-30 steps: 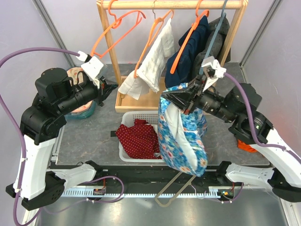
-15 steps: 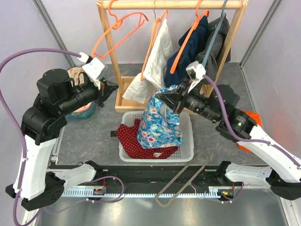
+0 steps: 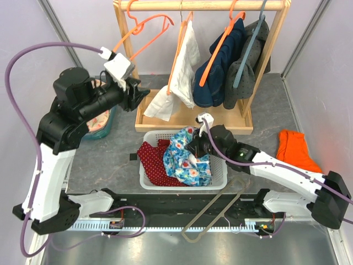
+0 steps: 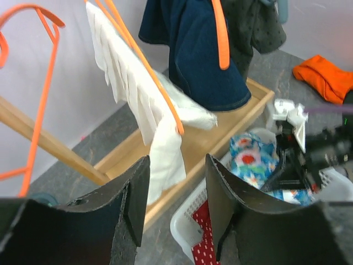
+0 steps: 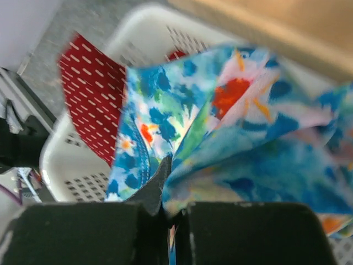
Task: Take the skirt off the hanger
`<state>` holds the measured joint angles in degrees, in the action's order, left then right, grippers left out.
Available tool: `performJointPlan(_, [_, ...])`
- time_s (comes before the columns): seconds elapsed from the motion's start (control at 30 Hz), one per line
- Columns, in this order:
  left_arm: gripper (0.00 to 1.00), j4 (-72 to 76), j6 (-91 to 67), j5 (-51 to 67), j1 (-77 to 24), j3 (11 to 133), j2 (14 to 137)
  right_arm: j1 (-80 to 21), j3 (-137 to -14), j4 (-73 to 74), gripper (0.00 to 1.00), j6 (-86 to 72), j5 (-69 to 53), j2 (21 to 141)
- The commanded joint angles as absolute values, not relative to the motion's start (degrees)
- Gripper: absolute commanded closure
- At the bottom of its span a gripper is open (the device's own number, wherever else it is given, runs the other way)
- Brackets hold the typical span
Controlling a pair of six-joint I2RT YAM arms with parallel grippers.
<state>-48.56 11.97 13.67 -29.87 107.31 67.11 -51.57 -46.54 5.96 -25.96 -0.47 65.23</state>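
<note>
A dark red fabric skirt (image 3: 157, 163) with small white dots lies crumpled in the left half of a white perforated plastic laundry basket (image 3: 144, 179). It is off the hanger and nowhere near the rail. The basket sits on the grey counter (image 3: 110, 157) in front of a wooden clothes rack (image 3: 201, 5).

The right arm stretches low over the basket, its tool (image 5: 171, 208) clamped on a fold of a blue floral garment (image 3: 193, 163). That garment is heaped across the basket's middle and right, touching and partly overlapping the skirt's right edge. The right wrist view shows the flowered fabric pinched between the closed fingers, with the red skirt to its left against the basket wall.

The left arm is held high near the rack's left end. Its tool (image 4: 176, 171) has the fingers apart, grips nothing and points towards the hanging clothes.

Near it, a thin orange plastic hanger (image 4: 43, 94) hangs bare and tilted from the rail's left end. Further right along the rail hang three garments:
- a white garment (image 3: 182, 72) on a second orange hanger (image 4: 159, 94)
- a navy garment (image 3: 220, 72) on a third orange hanger (image 4: 220, 33)
- a grey dotted garment (image 3: 251, 61) on a grey-blue hanger (image 3: 249, 47)

A bright orange cloth (image 3: 295, 149) lies on the counter at the far right, well apart from the basket.
</note>
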Motion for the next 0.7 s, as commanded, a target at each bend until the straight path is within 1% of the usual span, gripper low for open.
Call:
performJointPlan(0.0, [0.48,-39.7,10.7,13.8,-29.9,111.4,73.4,-51.2,-40.4,-2.1,1.0,-32.2,0.1,66.0])
performJointPlan(0.17, [0.48,-35.7,8.4,10.8,-30.8,114.9,80.9,-51.3,-30.9,-5.4,1.0,-37.8,0.2,68.6])
performJointPlan(0.23, [0.48,-34.6,7.5,9.1,-31.1,116.0,84.4,-51.3,-27.6,-7.2,1.0,-40.2,-1.7,70.3])
performJointPlan(0.33, [0.48,-34.1,6.8,7.6,-31.6,118.5,87.6,-51.3,-25.0,-9.1,1.0,-42.6,-2.6,73.5])
performJointPlan(0.43, [0.48,-33.5,6.8,5.5,-32.2,120.6,91.2,-51.3,-25.8,-8.8,0.99,-42.1,-4.4,77.2])
performJointPlan(0.47, [0.48,-33.5,6.9,5.3,-32.3,121.7,92.6,-51.3,-26.9,-7.6,0.88,-41.5,-4.9,78.0])
performJointPlan(0.53, [0.48,-33.2,6.9,4.1,-32.7,122.8,93.9,-51.3,-30.5,-3.5,0.76,-40.2,-5.4,77.8])
performJointPlan(0.57, [0.47,-33.2,6.9,4.0,-32.8,123.7,95.2,-51.3,-31.5,-2.4,0.65,-39.8,-5.7,76.9])
performJointPlan(0.63, [0.47,-33.0,7.3,3.6,-33.3,124.4,96.1,-51.3,-34.4,-0.2,0.56,-39.3,-5.5,72.6])
performJointPlan(0.67, [0.47,-32.9,7.4,3.4,-33.5,124.8,96.6,-51.3,-35.6,1.5,0.48,-38.9,-5.2,70.9])
